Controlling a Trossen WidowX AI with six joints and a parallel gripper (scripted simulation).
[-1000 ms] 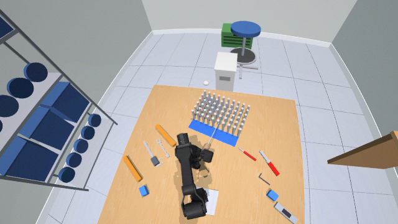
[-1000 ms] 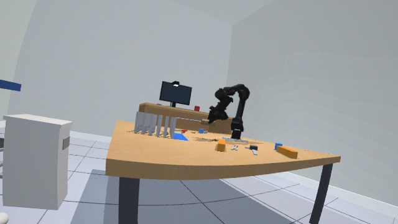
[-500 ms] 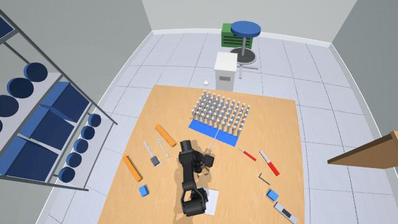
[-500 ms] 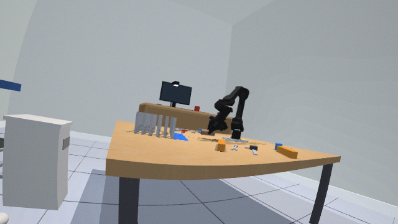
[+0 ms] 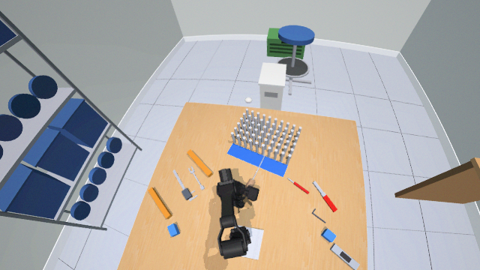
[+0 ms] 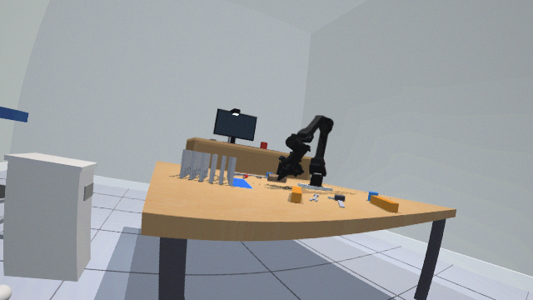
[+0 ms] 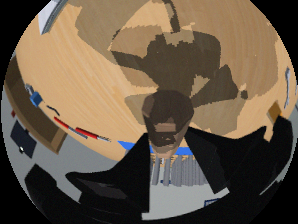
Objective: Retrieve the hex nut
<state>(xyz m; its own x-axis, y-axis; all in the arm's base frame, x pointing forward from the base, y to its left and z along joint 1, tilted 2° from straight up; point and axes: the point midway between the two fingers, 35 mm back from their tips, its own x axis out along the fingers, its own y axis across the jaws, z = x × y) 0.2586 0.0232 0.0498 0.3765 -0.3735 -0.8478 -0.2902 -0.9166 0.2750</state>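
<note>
My gripper [image 5: 250,188] [image 6: 284,172] is shut on the wooden handle [image 5: 250,182] [image 7: 166,119] of a hook tool. It is low over the table, in front of the blue taped strip [image 5: 240,154] [image 6: 241,183] [image 7: 131,144]. The tool's thin metal rod [image 5: 259,166] reaches forward across the strip to the front row of the standing grey spacers [image 5: 266,136] [image 6: 206,167] [image 7: 174,173]. All spacers that I can see stand upright. The hex nut is hidden among them; I cannot see it in any view.
To the left lie two orange blocks [image 5: 199,163] [image 5: 159,202], a wrench [image 5: 196,178], a scraper [image 5: 181,185] and a blue cube [image 5: 172,229]. To the right lie two red-handled tools [image 5: 298,186] [image 5: 325,196], a hex key [image 5: 319,215], a blue cube [image 5: 328,235] and a grey device [image 5: 345,256].
</note>
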